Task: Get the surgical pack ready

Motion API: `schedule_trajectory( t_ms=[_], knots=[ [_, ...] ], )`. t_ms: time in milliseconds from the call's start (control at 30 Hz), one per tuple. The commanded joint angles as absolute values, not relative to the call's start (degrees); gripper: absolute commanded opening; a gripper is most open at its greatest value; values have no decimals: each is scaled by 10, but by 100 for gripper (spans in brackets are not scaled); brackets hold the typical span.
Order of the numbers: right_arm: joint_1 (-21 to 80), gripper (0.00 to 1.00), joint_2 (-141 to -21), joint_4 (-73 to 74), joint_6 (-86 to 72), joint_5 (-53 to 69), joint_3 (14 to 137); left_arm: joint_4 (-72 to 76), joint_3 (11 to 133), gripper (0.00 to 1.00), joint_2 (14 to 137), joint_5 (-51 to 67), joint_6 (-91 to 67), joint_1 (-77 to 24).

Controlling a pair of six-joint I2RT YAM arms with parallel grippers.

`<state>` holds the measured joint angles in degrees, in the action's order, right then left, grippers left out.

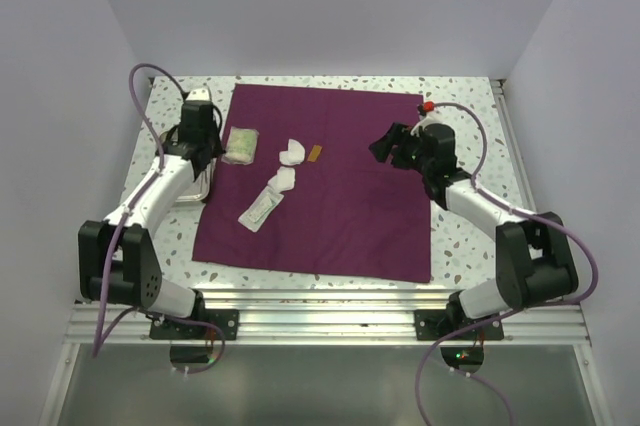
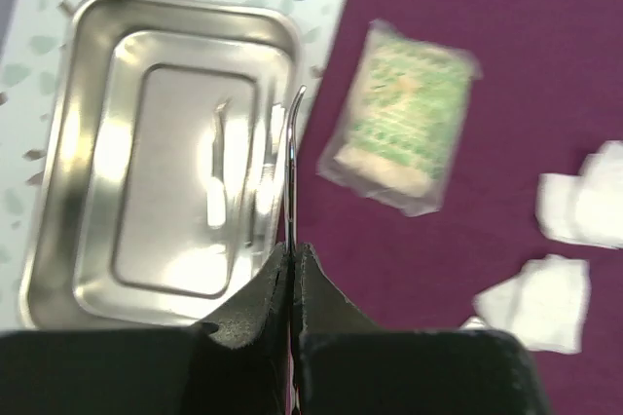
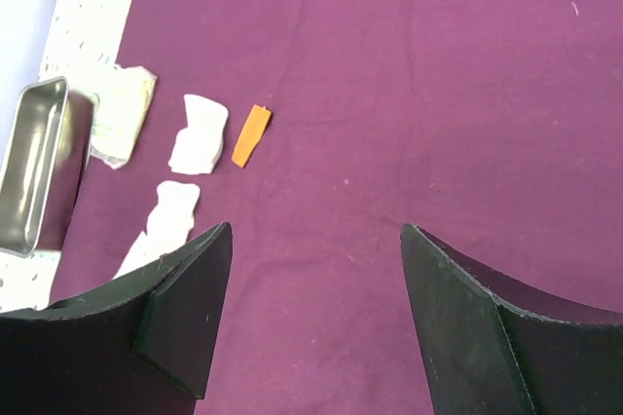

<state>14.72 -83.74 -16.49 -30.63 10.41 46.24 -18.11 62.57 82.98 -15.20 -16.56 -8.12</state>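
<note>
In the overhead view the left arm rises from its base at the lower left and stretches up the left side of the frame. Its left gripper (image 2: 294, 254) points down above the steel tray (image 2: 58, 142). The right arm climbs from the lower right and bends inward, so that the right gripper (image 3: 313, 240) hangs over bare fabric in the right half of the purple cloth (image 1: 340, 216)

There is one cloth, spread flat across the middle of the speckled table (image 1: 460, 236), and one tray on the table just beside the cloth's left edge. On the upper left part of the cloth lie two pieces of white gauze (image 1: 292, 152), one green-printed packet (image 1: 240, 144), one long clear packet (image 1: 262, 206) and one small orange strip (image 1: 315, 153)

The left jaws are pressed together, pinching one thin curved metal instrument (image 2: 290, 162), whose tip reaches out over the tray's right rim. The right jaws stand wide apart, holding and touching nothing
</note>
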Motion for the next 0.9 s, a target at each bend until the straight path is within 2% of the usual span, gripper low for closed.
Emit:
schedule_trajectory(
  t_ms=[0, 267, 400, 567, 767, 800, 833, 867],
  knots=[
    [148, 73, -845, -202, -316, 120, 461, -227, 622, 0, 842, -258, -132, -57],
    [147, 73, -842, -202, -311, 119, 454, -180, 601, 0, 919, -388, -134, -26],
    [147, 73, -844, -211, -313, 117, 448, -128, 589, 0, 951, -404, -127, -10],
    [147, 72, -848, -221, -318, 120, 444, -121, 615, 0, 1023, -488, -123, -5],
    [148, 72, -851, -222, -318, 123, 443, -131, 652, 0, 1070, -475, -125, -5],
    [149, 72, -853, -222, -318, 123, 443, -139, 656, 7, 1073, -475, -129, -5],
    [150, 72, -853, -222, -317, 123, 443, -141, 660, 18, 1076, -475, -132, -5],
    [151, 72, -855, -221, -317, 122, 444, -141, 661, 37, 1075, -476, -135, -5]
  ],
)
